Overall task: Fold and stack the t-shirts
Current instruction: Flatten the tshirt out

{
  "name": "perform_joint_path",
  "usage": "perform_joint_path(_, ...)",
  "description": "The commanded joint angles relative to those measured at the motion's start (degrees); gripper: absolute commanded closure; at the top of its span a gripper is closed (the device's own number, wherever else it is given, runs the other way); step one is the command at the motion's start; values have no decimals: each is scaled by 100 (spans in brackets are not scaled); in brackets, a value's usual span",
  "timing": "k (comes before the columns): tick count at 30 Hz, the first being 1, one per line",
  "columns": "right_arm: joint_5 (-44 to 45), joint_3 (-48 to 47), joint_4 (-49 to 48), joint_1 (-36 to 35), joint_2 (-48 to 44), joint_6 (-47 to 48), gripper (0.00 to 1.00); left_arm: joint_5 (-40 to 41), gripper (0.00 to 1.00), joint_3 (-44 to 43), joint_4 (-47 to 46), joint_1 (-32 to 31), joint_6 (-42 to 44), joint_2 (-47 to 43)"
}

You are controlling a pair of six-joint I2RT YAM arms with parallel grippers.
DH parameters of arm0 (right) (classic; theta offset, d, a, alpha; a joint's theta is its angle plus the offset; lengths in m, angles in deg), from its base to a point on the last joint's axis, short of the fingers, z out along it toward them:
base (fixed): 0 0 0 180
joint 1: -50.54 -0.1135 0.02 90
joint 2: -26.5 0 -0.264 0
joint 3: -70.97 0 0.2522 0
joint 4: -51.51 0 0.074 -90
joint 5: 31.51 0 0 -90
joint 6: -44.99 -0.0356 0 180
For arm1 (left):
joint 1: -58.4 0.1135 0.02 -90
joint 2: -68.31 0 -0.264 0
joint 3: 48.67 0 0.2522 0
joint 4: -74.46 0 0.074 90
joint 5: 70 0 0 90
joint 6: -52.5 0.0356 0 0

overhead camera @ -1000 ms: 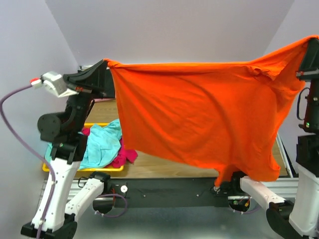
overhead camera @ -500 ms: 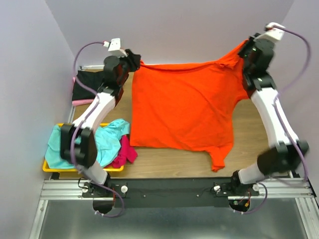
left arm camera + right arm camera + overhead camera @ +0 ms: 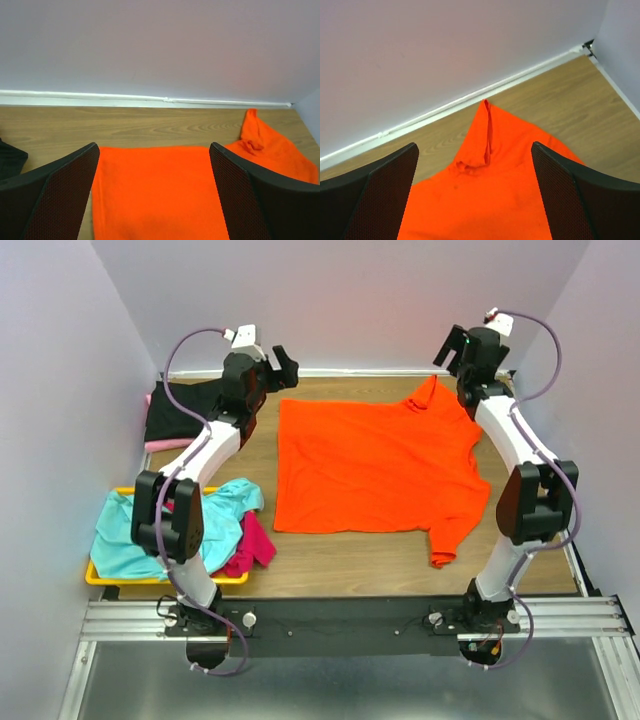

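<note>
The bright orange t-shirt (image 3: 375, 465) lies spread flat on the wooden table (image 3: 330, 560), one sleeve trailing toward the near right. My left gripper (image 3: 283, 367) hovers open above its far left corner; in the left wrist view the orange t-shirt (image 3: 155, 195) lies below the gap in my left gripper (image 3: 154, 147). My right gripper (image 3: 445, 352) stands open over the far right corner. There the orange t-shirt (image 3: 485, 200) rises in a creased peak below my right gripper (image 3: 475, 147). Neither gripper holds anything.
A black t-shirt (image 3: 185, 410) lies on a pale pink one (image 3: 160, 445) at the far left. A teal t-shirt (image 3: 170, 525) and a magenta one (image 3: 255, 545) are heaped in the yellow tray (image 3: 100, 578) at the near left. A wall (image 3: 350, 300) stands close behind the table.
A second ago both grippers held the orange t-shirt stretched in the air. Both arms swung to the far side, laid it down and opened, letting it go.
</note>
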State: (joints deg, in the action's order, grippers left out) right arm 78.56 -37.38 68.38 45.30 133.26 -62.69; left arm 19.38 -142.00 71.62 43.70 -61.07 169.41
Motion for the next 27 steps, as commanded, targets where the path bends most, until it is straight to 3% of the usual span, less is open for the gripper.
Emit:
perform_joint_path(1,-118,1017,-13,49,-480,-491,0,18,2,670,-238,-217,-68,-354)
perform_joint_path(5,-399,1731,31,75,-621,-685,0,18,2,1145,-212,-428,-112,-310)
perform_joint_path(8,-469,2162,40,119,-692,-817,0,465,2,1408,-98,-612,-130,-275)
perform_joint_path(14,-881,2568,163,321,-639,-1027,0,897,2,1479,402,-955,-183,-82)
perform_joint_path(27,-1787,2454,295,953,344,-1160,0,273,2,1330,500,-1114,-517,823)
